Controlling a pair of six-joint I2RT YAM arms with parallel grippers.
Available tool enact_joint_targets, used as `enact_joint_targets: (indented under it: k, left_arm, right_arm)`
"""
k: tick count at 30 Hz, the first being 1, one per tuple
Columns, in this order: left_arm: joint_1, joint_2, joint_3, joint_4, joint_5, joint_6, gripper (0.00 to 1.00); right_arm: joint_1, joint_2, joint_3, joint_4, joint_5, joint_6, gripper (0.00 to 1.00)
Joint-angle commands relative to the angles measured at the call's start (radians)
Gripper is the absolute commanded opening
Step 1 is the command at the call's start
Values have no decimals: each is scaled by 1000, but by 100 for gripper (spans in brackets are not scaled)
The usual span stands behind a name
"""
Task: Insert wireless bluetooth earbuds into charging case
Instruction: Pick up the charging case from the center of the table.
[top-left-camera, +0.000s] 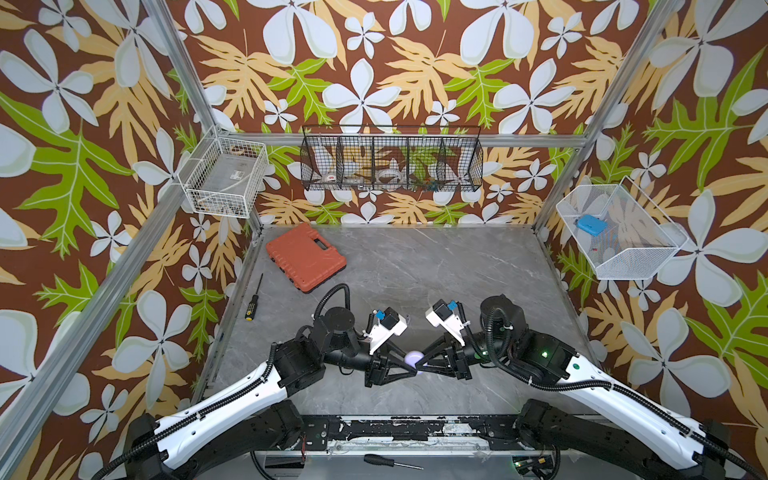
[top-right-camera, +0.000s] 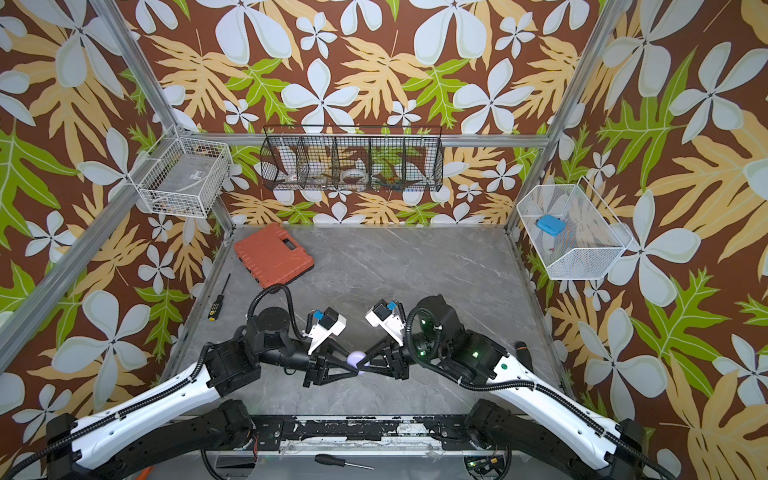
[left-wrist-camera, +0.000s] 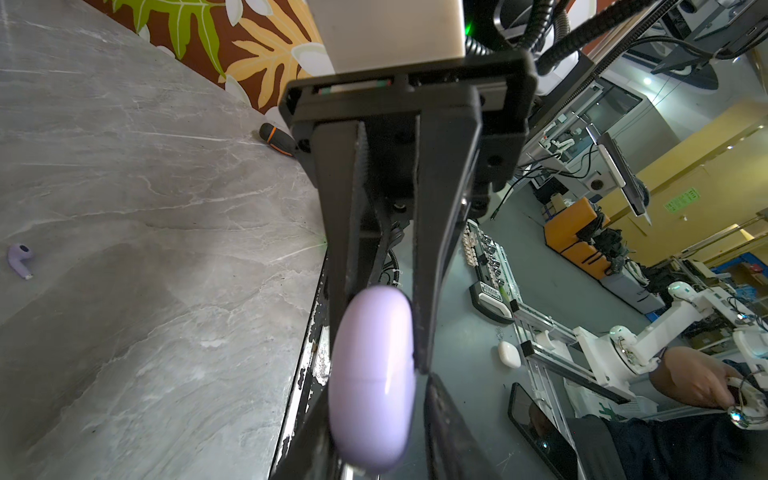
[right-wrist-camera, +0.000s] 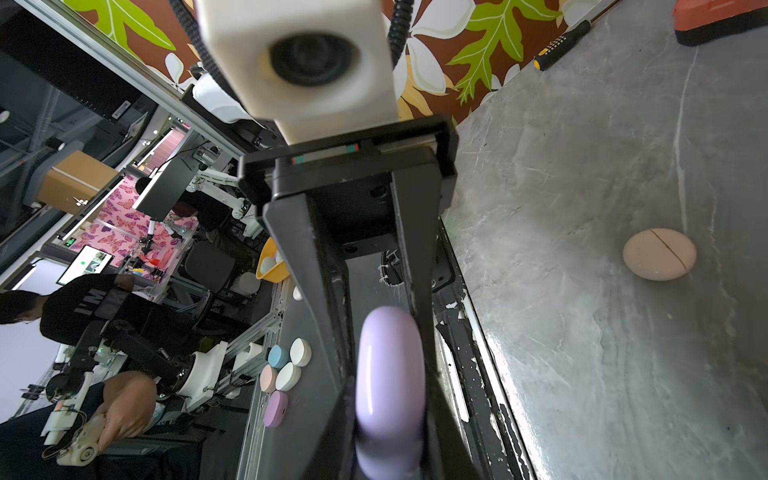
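A closed lavender charging case (top-left-camera: 415, 358) hangs edge-on above the table's front middle, between both grippers. My right gripper (right-wrist-camera: 390, 415) is shut on one end of it. From the opposite side, the jaws of my left gripper (left-wrist-camera: 376, 399) flank its other end very closely. Those jaws are not yet both shut on the case (left-wrist-camera: 372, 386). One lavender earbud (left-wrist-camera: 20, 259) lies loose on the grey table. A closed pale pink case (right-wrist-camera: 658, 254) rests on the table to the left of the grippers. In both top views the arms hide these two.
A red tool case (top-left-camera: 305, 257) lies at the back left, with a screwdriver (top-left-camera: 253, 301) near the left edge. An orange-banded tool handle (top-right-camera: 521, 351) sits by the right arm. Wire baskets (top-left-camera: 390, 160) hang on the walls. The table's front edge (left-wrist-camera: 309, 345) is just below the grippers.
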Motion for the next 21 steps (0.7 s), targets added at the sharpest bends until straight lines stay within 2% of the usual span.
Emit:
enact_joint_targets:
  k: [1,7,10,14,16,21]
  left_arm:
    - [1,0,-3,113,55,-30,29]
    - [4,3,-5,137,66,-53,16]
    - [5,5,-5,143,67,-59,10]
    - [7,4,-6,141,69,-59,4]
    - [11,5,-5,137,69,-57,1]
    - [12,2,0,106,46,-27,0]
  right_arm:
    - [3,1,-3,10,26,-18,0]
    - [6,4,-5,7,31,-26,0]
    - [8,7,-4,1,34,-30,9]
    - [7,2,1,-16,50,-42,31]
    - [8,-14,11,-36,86,-53,48]
    - [7,-60,45,-101,190,-91,79]
